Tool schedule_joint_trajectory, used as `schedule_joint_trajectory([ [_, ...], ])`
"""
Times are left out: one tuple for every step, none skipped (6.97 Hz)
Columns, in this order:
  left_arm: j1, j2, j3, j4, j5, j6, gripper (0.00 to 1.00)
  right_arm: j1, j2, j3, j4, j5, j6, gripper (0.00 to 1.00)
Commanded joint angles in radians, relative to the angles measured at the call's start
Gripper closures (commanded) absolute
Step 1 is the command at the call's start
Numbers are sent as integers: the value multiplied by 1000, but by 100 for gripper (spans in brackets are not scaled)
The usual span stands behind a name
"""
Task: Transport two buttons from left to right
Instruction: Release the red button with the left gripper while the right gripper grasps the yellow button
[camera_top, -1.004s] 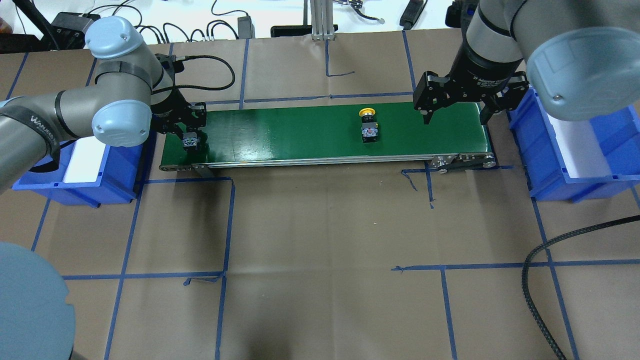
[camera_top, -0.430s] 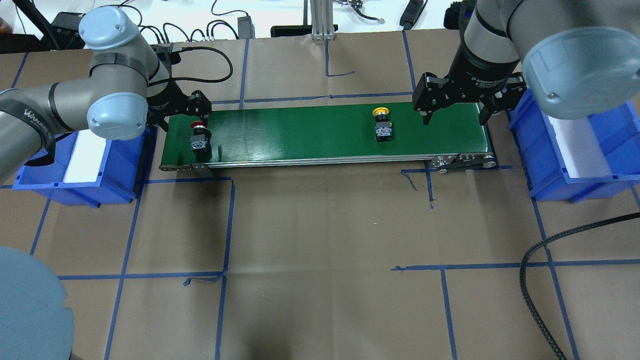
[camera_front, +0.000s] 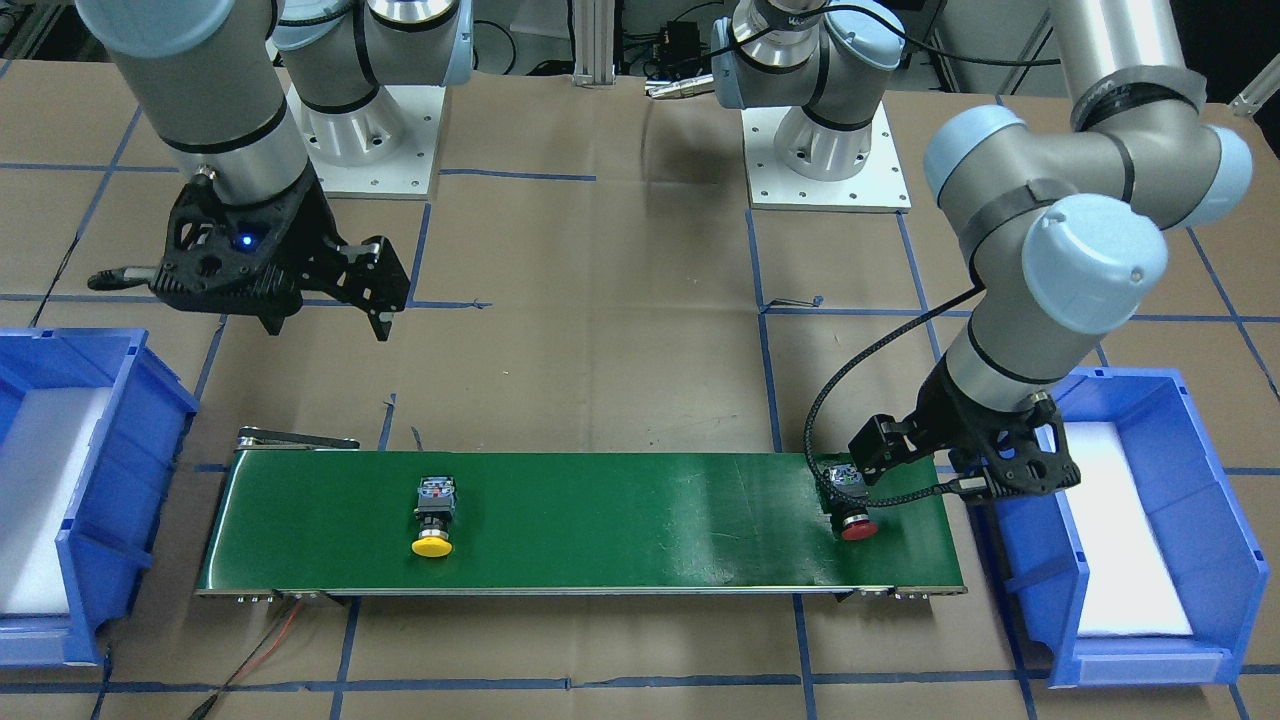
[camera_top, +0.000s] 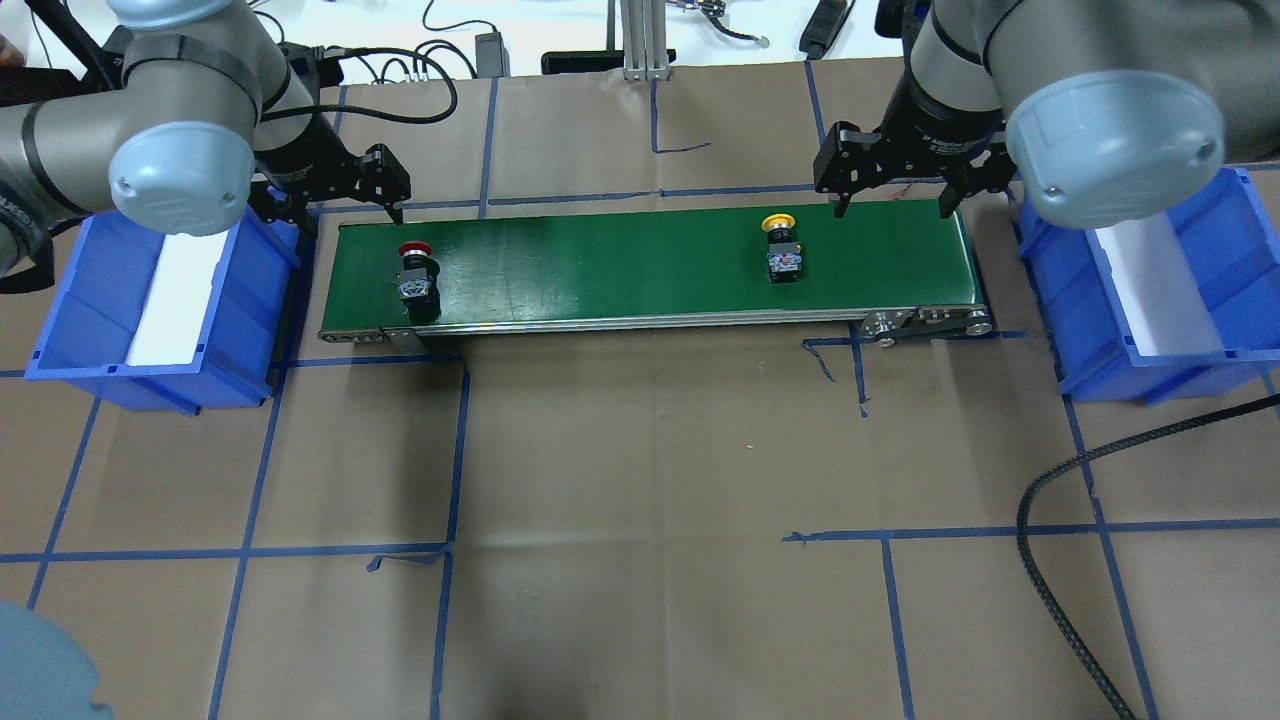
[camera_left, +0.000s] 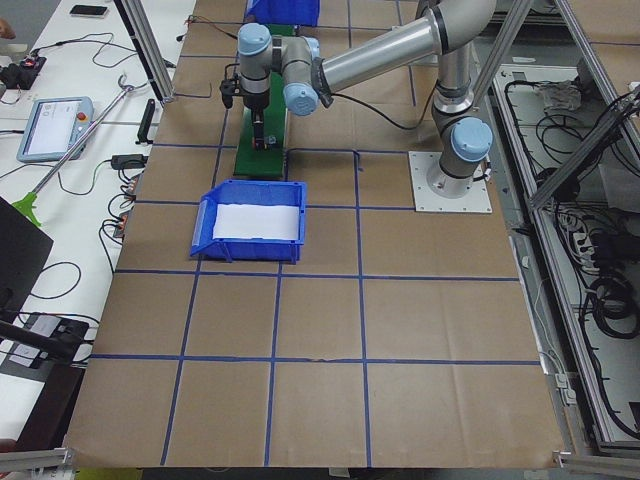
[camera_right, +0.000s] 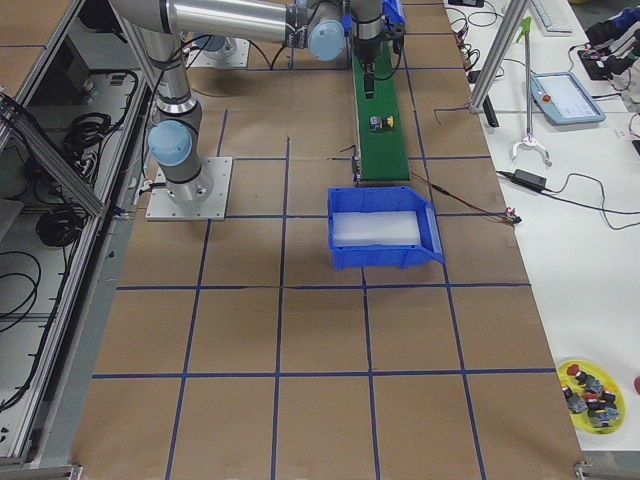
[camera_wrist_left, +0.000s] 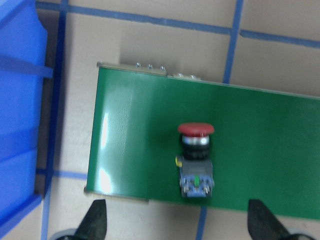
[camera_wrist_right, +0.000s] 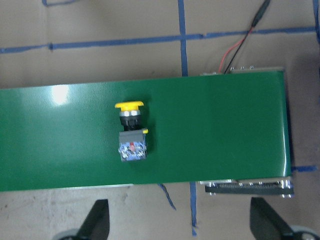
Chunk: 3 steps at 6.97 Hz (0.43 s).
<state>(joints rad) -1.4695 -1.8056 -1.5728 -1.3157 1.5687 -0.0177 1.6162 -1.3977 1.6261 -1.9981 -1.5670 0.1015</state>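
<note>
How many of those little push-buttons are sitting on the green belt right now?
2. The red button lies on the green belt near its robot-left end; the yellow button lies further along, nearer the right claw. None looks hidden.

My table (camera_top: 650, 450) is covered in what looks like brown paper, gridded with blue tape lines (camera_top: 250, 552); a white bench (camera_top: 570, 25) stands beyond.

the desk (camera_top: 640, 450) is viewed steeply down from the rear and from the front, and from afar at each end. the green belt (camera_top: 620, 270) is shared by all views, nearest in the wrist views.
</note>
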Motion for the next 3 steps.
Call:
schedule_joint_trajectory([
  [-41, 118, 16, -179, -4, 15, 0, -1, 127, -8, -114, 1, 4, 0],
  [-58, 177, 17, -262, 0, 15, 0, -2, 170, -2, -141, 1, -2, 0],
  [-63, 231, -5, -284, 2, 16, 0, -2, 199, 3, -193, 1, -3, 0],
])
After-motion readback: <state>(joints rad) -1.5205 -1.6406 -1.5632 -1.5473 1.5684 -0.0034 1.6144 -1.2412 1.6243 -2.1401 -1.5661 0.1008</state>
